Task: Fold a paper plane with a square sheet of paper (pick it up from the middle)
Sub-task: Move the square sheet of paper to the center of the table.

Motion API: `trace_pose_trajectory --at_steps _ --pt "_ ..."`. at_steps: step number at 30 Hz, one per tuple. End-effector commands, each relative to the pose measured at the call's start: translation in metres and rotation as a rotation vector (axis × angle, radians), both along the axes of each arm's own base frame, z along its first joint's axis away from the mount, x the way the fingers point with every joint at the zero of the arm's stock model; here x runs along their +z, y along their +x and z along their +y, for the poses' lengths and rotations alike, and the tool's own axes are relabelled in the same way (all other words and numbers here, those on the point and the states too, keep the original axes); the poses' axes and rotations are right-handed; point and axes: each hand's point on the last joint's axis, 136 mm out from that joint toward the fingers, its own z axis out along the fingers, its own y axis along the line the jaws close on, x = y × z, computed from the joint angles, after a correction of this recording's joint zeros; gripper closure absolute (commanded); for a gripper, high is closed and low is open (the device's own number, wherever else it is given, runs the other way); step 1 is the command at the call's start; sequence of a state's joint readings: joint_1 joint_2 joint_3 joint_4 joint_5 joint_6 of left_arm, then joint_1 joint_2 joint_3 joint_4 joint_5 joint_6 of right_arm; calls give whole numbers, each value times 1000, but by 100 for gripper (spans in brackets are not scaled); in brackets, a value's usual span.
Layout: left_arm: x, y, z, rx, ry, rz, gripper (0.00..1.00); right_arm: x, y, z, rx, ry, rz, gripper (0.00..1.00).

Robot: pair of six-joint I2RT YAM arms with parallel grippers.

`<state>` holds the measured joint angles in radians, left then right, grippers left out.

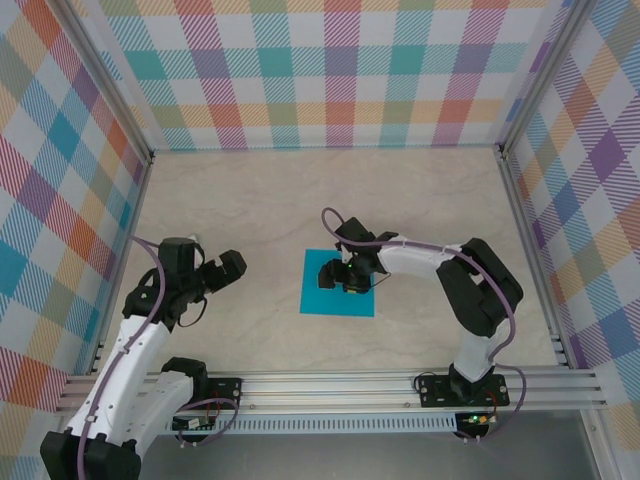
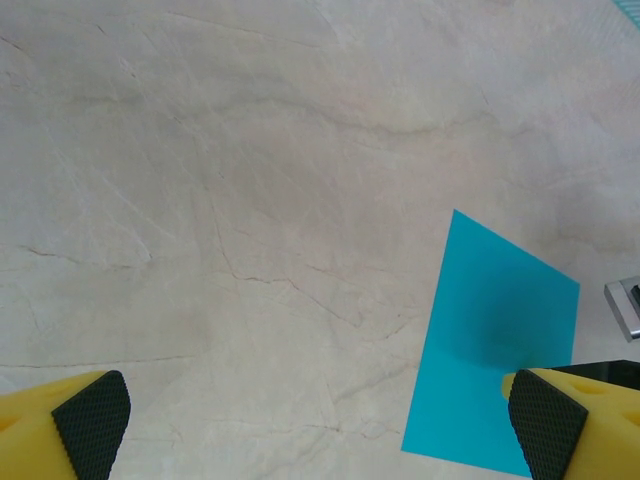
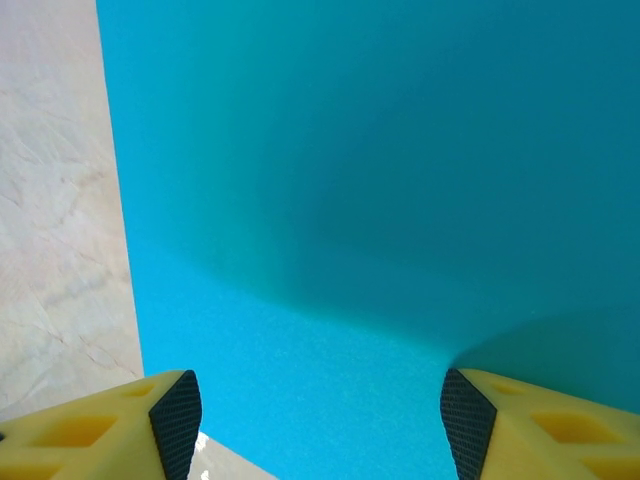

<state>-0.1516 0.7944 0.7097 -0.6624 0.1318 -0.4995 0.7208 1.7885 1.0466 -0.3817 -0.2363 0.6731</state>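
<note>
The square sheet of paper (image 1: 335, 303) lies flat on the bench (image 1: 300, 190). The right hand (image 1: 345, 276) hovers over its middle, fingers apart, gripping nothing. Pinching paper this thin and flat could skid or crumple it. The left hand (image 1: 226, 270) hangs wide apart, well aside.

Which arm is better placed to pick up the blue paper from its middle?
Right. The right claw hangs open directly above the square sheet of paper, near its middle; the left claw is off to the side over bare table.
</note>
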Motion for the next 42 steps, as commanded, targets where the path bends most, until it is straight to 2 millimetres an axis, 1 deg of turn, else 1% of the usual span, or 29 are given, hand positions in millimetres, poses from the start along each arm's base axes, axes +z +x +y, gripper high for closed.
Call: trace_pose_trajectory --at_steps 1,4,6,8,11,14,16,20,26,29,35,37,42 --pt "6 -12 -3 -79 25 62 0 9 -13 -1 6 39 28 32" --pt "2 -13 -3 -78 24 65 0 28 -13 5 39 86 -3 32" --pt "-2 -11 -5 -69 2 45 0 41 -9 0 43 79 -57 31" --pt "-3 -9 -8 -78 -14 32 0 49 -4 -9 34 47 -93 30" --pt "-5 -11 -6 -74 -5 42 0 59 2 -16 36 27 -115 30" --pt "-6 -12 -9 -84 -20 41 0 63 11 -21 11 44 -119 30" --pt "-5 -11 -11 -92 -27 35 0 61 16 -24 2 45 -113 30" --pt "-4 -11 -12 -95 -32 31 0 56 26 -20 10 56 -108 30" --pt "-2 -10 -16 -109 -51 24 0 38 43 -18 -26 70 -48 32" --pt "-3 -7 -19 -102 -80 23 0 30 48 -28 -53 -4 -38 32" --pt "-18 6 -41 -122 -219 40 0 -1 53 -50 -126 -28 24 33" --pt "-24 11 -43 -115 -224 59 0 -7 55 -52 -121 -18 32 33" --pt "-37 21 -51 -135 -223 90 0 -15 63 -45 -51 -17 38 34"
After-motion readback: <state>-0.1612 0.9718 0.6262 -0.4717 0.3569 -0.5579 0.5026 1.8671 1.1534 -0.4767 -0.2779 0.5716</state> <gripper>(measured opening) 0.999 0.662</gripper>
